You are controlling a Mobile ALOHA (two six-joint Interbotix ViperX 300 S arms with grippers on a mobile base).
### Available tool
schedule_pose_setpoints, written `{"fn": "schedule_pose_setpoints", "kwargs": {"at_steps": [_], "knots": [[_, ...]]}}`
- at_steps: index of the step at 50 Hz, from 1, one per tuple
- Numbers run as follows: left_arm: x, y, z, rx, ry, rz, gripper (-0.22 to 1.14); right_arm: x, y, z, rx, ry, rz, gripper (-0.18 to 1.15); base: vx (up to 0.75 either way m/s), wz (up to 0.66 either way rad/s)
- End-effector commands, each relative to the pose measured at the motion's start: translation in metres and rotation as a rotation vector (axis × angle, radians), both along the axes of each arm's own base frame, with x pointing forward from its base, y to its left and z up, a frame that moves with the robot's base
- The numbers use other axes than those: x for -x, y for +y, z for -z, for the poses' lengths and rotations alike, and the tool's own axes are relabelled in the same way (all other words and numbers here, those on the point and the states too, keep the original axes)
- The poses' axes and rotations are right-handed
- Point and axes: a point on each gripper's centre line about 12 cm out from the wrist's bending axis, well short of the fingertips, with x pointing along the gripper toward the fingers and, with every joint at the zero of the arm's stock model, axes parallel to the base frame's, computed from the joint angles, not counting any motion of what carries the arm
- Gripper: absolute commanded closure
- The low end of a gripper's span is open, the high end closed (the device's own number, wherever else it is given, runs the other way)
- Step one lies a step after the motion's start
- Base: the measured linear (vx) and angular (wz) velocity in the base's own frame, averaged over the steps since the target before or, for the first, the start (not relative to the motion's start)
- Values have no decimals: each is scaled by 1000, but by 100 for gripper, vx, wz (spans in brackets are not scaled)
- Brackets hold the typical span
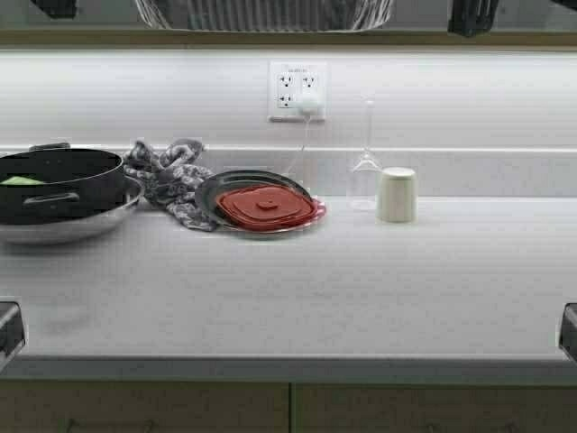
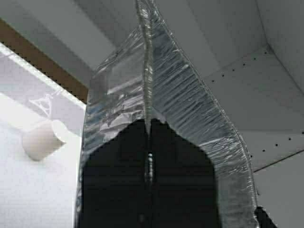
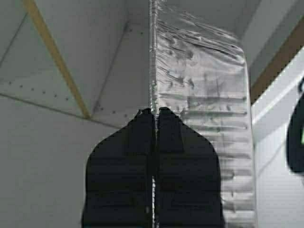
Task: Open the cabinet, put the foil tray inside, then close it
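Carrying the foil tray into the open cabinet, both the left gripper and right gripper pinch its rim; next, lower it level onto the shelf.

We see a white counter under strip light, white backsplash w/ wall outlet at 12 o'clock, plug in it, tan base cabinet fronts at 6 o'clock.
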Motion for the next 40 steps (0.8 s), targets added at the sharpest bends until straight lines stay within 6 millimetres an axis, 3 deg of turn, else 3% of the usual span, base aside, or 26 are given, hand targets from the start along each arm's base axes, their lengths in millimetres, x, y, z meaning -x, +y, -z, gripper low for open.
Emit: {"fn": "schedule_pose_setpoints", "kwargs": {"at_steps": [1,15,40], "knots": [[-13,-3,-14,-11,-21,-5,88,-11,4,-29,-1,-42,-3,89,2,-4],[-36,-7,-30,33,-26,0,88,-39,7,-60,3,-55,15,89,9,-4],[-88,-15,-36,78,3,-10,88,-95,3,-50,-3,13,2,89,17,1]]}}
